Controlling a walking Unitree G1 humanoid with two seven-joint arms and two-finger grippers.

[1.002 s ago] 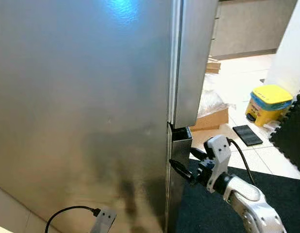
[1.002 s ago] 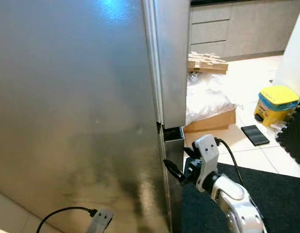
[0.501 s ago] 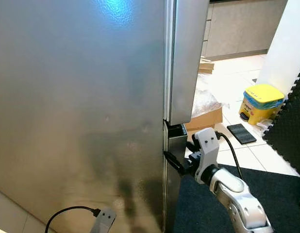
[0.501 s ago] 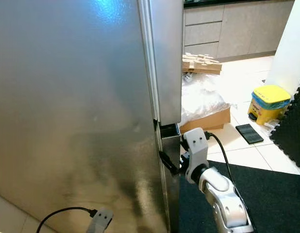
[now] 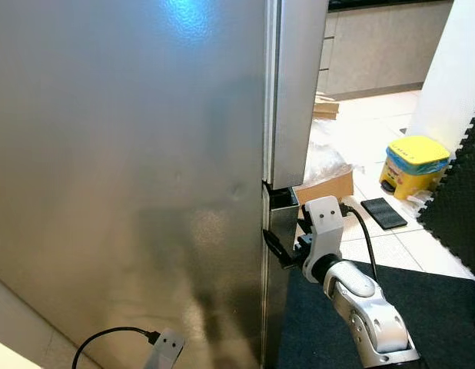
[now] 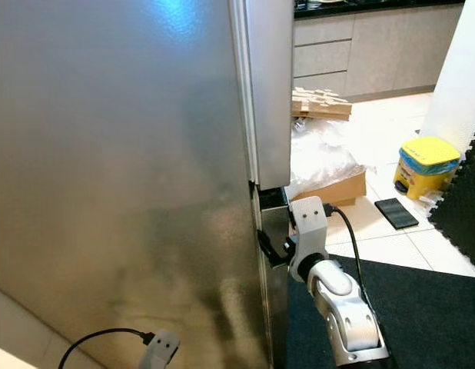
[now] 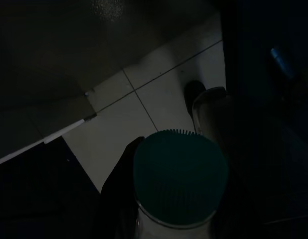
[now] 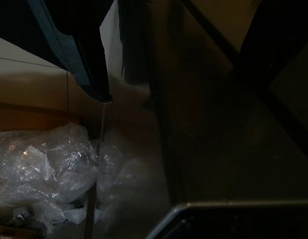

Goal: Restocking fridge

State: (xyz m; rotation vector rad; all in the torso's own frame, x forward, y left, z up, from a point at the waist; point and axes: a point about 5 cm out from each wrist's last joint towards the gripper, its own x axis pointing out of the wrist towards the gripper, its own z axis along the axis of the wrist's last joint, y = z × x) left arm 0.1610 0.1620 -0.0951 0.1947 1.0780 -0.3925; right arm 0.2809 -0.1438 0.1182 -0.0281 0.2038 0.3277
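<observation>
- Two black fingers of the right gripper (image 5: pixel 280 254) stand apart, one hooked at the fridge door (image 5: pixel 130 177) edge, below the handle notch (image 5: pixel 283 200).
- Left gripper (image 7: pixel 169 209) hangs low, clamped on a green-capped bottle (image 7: pixel 180 184).
- Risk: the thin finger slips off the smooth steel edge, and the door stays shut.
- Pulling hard could swing the door into the robot.

Floor: pale square tiles (image 5: pixel 391 250) are laid beyond the appliance; a dark mat (image 5: pixel 430 307) is spread over the near part.
Cabinets: grey drawer fronts (image 6: pixel 322 58) are seen along the far wall.
Wall: a white corner (image 5: pixel 453 77) is seen at the right.
Clutter: a cardboard box (image 6: pixel 337 188) with crumpled clear plastic (image 6: pixel 322 157), a yellow bin (image 5: pixel 412 163) and a flat black item (image 5: pixel 383 213) are set on the tiles.
Light: a bluish glare is reflected high on the steel.
</observation>
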